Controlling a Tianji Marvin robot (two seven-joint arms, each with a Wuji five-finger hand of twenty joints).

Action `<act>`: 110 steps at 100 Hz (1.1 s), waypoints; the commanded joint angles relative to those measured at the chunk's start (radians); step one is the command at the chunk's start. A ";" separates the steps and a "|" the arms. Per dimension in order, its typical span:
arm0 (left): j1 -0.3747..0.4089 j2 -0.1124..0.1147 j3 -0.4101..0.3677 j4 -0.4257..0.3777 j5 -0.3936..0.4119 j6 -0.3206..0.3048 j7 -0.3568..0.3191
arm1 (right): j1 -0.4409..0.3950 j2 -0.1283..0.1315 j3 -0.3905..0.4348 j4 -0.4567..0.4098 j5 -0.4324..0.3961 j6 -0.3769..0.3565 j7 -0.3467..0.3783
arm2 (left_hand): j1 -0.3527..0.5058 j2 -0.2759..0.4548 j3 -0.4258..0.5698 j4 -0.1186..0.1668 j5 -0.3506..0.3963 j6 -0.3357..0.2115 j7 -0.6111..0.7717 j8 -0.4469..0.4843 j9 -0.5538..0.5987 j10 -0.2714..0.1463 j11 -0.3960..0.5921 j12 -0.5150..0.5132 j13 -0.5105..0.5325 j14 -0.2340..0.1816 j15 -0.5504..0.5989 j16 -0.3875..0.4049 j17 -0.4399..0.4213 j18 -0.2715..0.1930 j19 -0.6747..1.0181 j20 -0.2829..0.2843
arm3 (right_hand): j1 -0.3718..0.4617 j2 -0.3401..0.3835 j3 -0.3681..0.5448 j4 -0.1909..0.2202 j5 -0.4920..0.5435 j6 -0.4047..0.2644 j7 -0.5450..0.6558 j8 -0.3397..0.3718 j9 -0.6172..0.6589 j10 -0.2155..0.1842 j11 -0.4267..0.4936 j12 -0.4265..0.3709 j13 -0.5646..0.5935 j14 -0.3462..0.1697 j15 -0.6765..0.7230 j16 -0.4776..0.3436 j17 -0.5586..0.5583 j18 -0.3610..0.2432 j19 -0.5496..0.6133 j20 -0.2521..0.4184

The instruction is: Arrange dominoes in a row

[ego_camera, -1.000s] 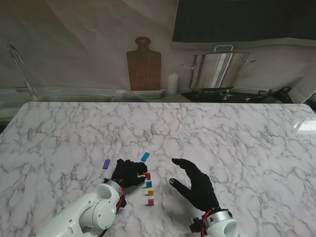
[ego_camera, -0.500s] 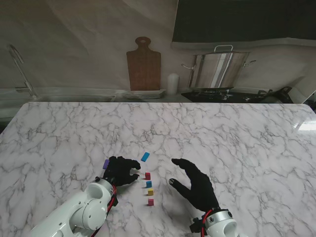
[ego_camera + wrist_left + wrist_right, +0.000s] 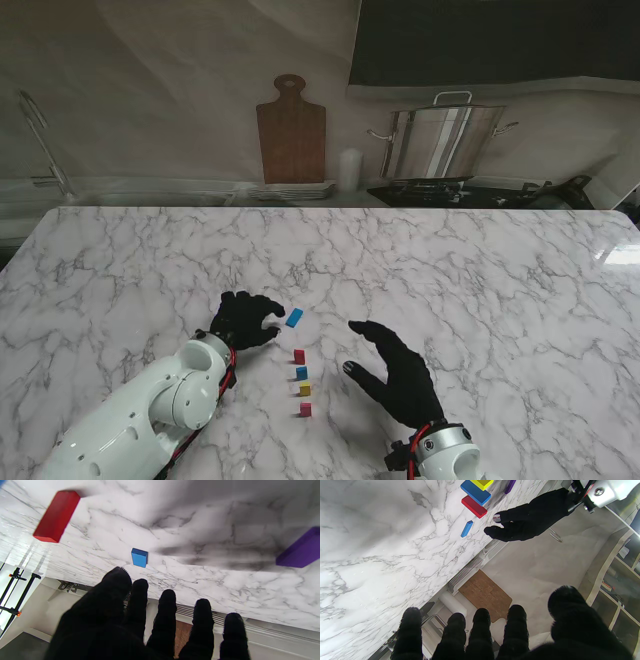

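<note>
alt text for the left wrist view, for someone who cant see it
The left hand, gloved in black, hovers open over a white marble table with nothing in its fingers. Just beyond the fingertips lies a small blue domino, with a red domino and a purple domino off to either side.

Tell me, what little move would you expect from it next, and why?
Probably the left hand closes on the light blue domino lying flat by its fingertips. It holds nothing, and four dominoes, from red to pink, already stand in a row.
</note>
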 commanded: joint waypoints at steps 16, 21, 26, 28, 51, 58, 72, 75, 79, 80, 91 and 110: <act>-0.082 -0.009 0.064 0.066 -0.016 -0.010 -0.010 | -0.005 -0.001 0.002 -0.002 0.004 0.009 0.003 | 0.109 0.094 -0.084 0.038 -0.025 -0.061 -0.036 -0.045 -0.075 0.016 -0.020 -0.018 -0.047 0.000 -0.013 -0.017 -0.020 -0.020 -0.057 0.057 | 0.023 0.043 -0.023 0.028 -0.037 -0.017 0.008 0.016 -0.030 -0.013 0.010 0.004 -0.012 -0.026 -0.019 -0.012 -0.001 -0.035 0.003 0.017; -0.097 -0.010 0.080 0.077 -0.016 -0.009 -0.011 | -0.005 -0.001 0.002 -0.002 0.004 0.010 0.003 | 0.118 0.104 -0.084 0.037 -0.029 -0.062 -0.043 -0.049 -0.086 0.017 -0.024 -0.019 -0.052 -0.002 -0.014 -0.016 -0.019 -0.021 -0.059 0.058 | 0.023 0.044 -0.023 0.028 -0.038 -0.017 0.007 0.016 -0.030 -0.013 0.010 0.004 -0.012 -0.026 -0.019 -0.012 -0.001 -0.035 0.003 0.017; -0.110 -0.011 0.096 0.087 -0.018 -0.005 -0.013 | -0.005 -0.001 0.003 -0.002 0.006 0.010 0.003 | 0.139 0.117 -0.105 0.033 -0.026 -0.062 -0.055 -0.062 -0.094 0.018 -0.025 -0.020 -0.060 -0.002 -0.011 -0.015 -0.019 -0.022 -0.068 0.061 | 0.023 0.044 -0.023 0.028 -0.037 -0.017 0.008 0.017 -0.031 -0.012 0.010 0.004 -0.012 -0.027 -0.019 -0.012 -0.001 -0.035 0.003 0.017; -0.114 -0.011 0.102 0.090 -0.020 -0.003 -0.015 | -0.005 -0.001 0.004 -0.002 0.006 0.010 0.003 | 0.143 0.119 -0.111 0.033 -0.027 -0.062 -0.059 -0.065 -0.098 0.020 -0.026 -0.021 -0.064 -0.003 -0.011 -0.015 -0.019 -0.023 -0.070 0.062 | 0.024 0.044 -0.023 0.028 -0.037 -0.017 0.008 0.017 -0.029 -0.012 0.010 0.004 -0.012 -0.026 -0.019 -0.012 -0.001 -0.034 0.003 0.017; -0.148 -0.015 0.152 0.123 -0.032 0.015 -0.020 | -0.005 -0.002 0.008 -0.003 0.011 0.010 0.002 | 0.154 0.128 -0.125 0.036 -0.026 -0.061 -0.080 -0.081 -0.112 0.025 -0.031 -0.022 -0.071 -0.005 -0.006 -0.012 -0.021 -0.025 -0.072 0.070 | 0.026 0.045 -0.024 0.028 -0.037 -0.017 0.008 0.017 -0.030 -0.013 0.010 0.004 -0.011 -0.027 -0.019 -0.012 0.000 -0.034 0.004 0.017; -0.157 -0.017 0.166 0.136 -0.036 0.021 -0.016 | -0.005 -0.002 0.008 -0.003 0.011 0.009 0.002 | 0.148 0.114 -0.133 0.038 -0.036 -0.052 -0.107 -0.098 -0.118 0.026 -0.032 -0.021 -0.075 -0.005 -0.001 -0.009 -0.021 -0.025 -0.072 0.075 | 0.025 0.046 -0.024 0.028 -0.037 -0.017 0.008 0.017 -0.030 -0.012 0.011 0.004 -0.012 -0.027 -0.019 -0.012 -0.001 -0.034 0.004 0.018; -0.175 -0.022 0.192 0.157 -0.039 0.039 -0.007 | -0.006 -0.002 0.009 -0.004 0.011 0.010 0.003 | 0.095 0.076 -0.145 0.040 -0.078 -0.033 -0.177 -0.142 -0.134 0.027 -0.037 -0.022 -0.082 -0.004 0.001 -0.007 -0.021 -0.023 -0.079 0.079 | 0.026 0.046 -0.024 0.028 -0.037 -0.017 0.009 0.017 -0.030 -0.012 0.011 0.004 -0.011 -0.027 -0.019 -0.012 -0.001 -0.034 0.004 0.018; -0.179 -0.023 0.198 0.160 -0.041 0.045 -0.007 | -0.006 -0.003 0.009 -0.004 0.012 0.010 0.002 | 0.082 0.072 -0.141 0.041 -0.074 -0.029 -0.199 -0.158 -0.136 0.024 -0.037 -0.021 -0.083 -0.003 0.002 -0.006 -0.021 -0.023 -0.083 0.080 | 0.026 0.046 -0.025 0.028 -0.038 -0.018 0.008 0.017 -0.030 -0.011 0.011 0.004 -0.011 -0.027 -0.019 -0.012 -0.001 -0.035 0.004 0.018; -0.185 -0.025 0.207 0.166 -0.043 0.053 -0.004 | -0.006 -0.003 0.009 -0.004 0.011 0.011 0.002 | 0.067 0.068 -0.143 0.039 -0.084 -0.022 -0.211 -0.165 -0.139 0.023 -0.037 -0.021 -0.084 -0.003 0.002 -0.005 -0.021 -0.023 -0.085 0.080 | 0.026 0.046 -0.025 0.028 -0.038 -0.018 0.008 0.017 -0.030 -0.013 0.011 0.004 -0.011 -0.027 -0.019 -0.012 0.000 -0.035 0.004 0.018; -0.186 -0.025 0.209 0.168 -0.044 0.054 -0.003 | -0.006 -0.003 0.009 -0.004 0.010 0.011 0.002 | 0.064 0.068 -0.144 0.039 -0.086 -0.021 -0.212 -0.166 -0.140 0.022 -0.037 -0.021 -0.085 -0.003 0.002 -0.005 -0.021 -0.023 -0.085 0.080 | 0.026 0.046 -0.025 0.028 -0.038 -0.018 0.008 0.017 -0.031 -0.012 0.010 0.004 -0.010 -0.027 -0.018 -0.012 0.000 -0.034 0.004 0.018; -0.206 -0.032 0.235 0.187 -0.057 0.072 0.002 | -0.007 -0.003 0.010 -0.005 0.011 0.012 0.001 | 0.030 0.070 -0.154 0.034 -0.104 0.005 -0.230 -0.174 -0.150 0.028 -0.038 -0.020 -0.092 -0.006 0.002 -0.004 -0.023 -0.026 -0.089 0.081 | 0.027 0.046 -0.025 0.028 -0.037 -0.017 0.009 0.017 -0.030 -0.010 0.011 0.004 -0.011 -0.026 -0.019 -0.012 0.000 -0.034 0.004 0.018; -0.239 -0.044 0.276 0.219 -0.078 0.096 0.013 | -0.009 -0.003 0.014 -0.007 0.014 0.013 0.001 | -0.003 0.081 -0.164 0.029 -0.103 0.047 -0.243 -0.177 -0.158 0.032 -0.031 -0.012 -0.099 -0.007 0.007 0.001 -0.024 -0.028 -0.094 0.086 | 0.027 0.046 -0.024 0.029 -0.036 -0.018 0.009 0.017 -0.030 -0.011 0.011 0.004 -0.011 -0.027 -0.018 -0.012 0.000 -0.035 0.004 0.018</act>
